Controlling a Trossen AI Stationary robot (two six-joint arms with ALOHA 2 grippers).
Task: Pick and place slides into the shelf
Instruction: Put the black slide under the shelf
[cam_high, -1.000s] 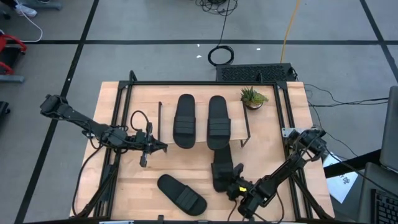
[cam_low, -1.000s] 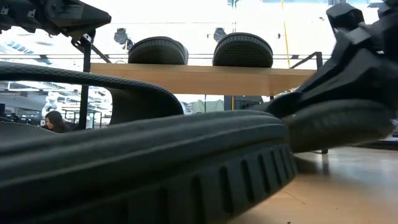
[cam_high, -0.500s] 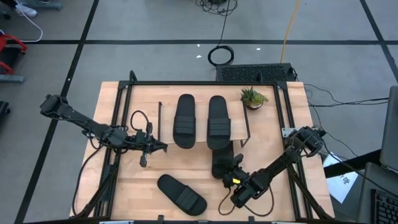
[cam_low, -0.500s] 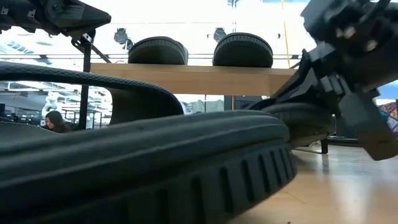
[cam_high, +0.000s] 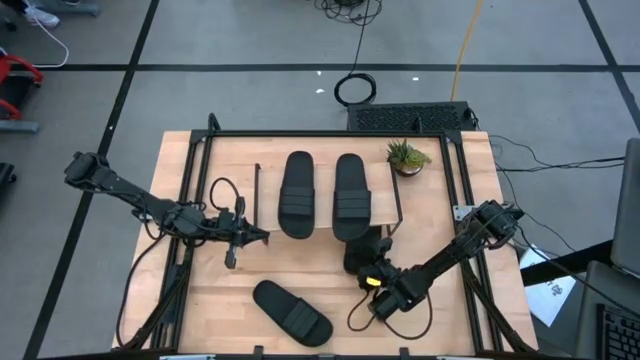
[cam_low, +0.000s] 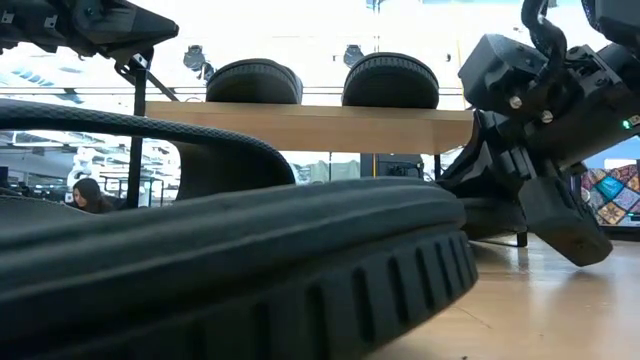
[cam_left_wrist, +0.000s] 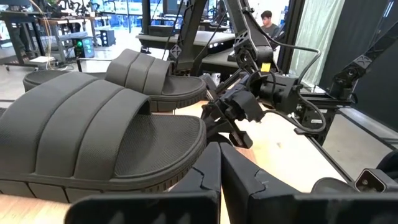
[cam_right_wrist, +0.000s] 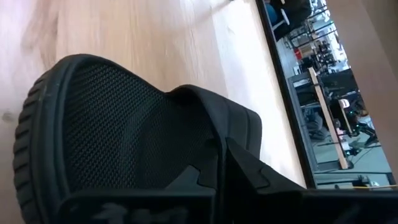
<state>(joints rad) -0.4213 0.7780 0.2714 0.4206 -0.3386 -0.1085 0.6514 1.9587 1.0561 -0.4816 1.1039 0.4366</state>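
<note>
- The right gripper (cam_high: 372, 262) is sitting at the near edge of the shelf (cam_high: 388, 195), its fingers closed on the strap edge of a black slide (cam_high: 356, 252) that is lying partly under the shelf's plank top.
- In the right wrist view the gripped slide's mesh footbed (cam_right_wrist: 124, 137) is filling the frame, with the dark fingers (cam_right_wrist: 249, 171) pinching its strap edge.
- Two more slides (cam_high: 297, 195) are resting side by side on top of the shelf, toes pointing near.
- A fourth slide (cam_high: 291, 311) is lying on the table (cam_high: 440, 230), near and to the left, well apart from the shelf.
- The left gripper (cam_high: 258, 236) is hovering just left of the shelf, its fingers together and holding nothing.
- A small potted plant (cam_high: 407, 156) is standing at the far right of the table.
</note>
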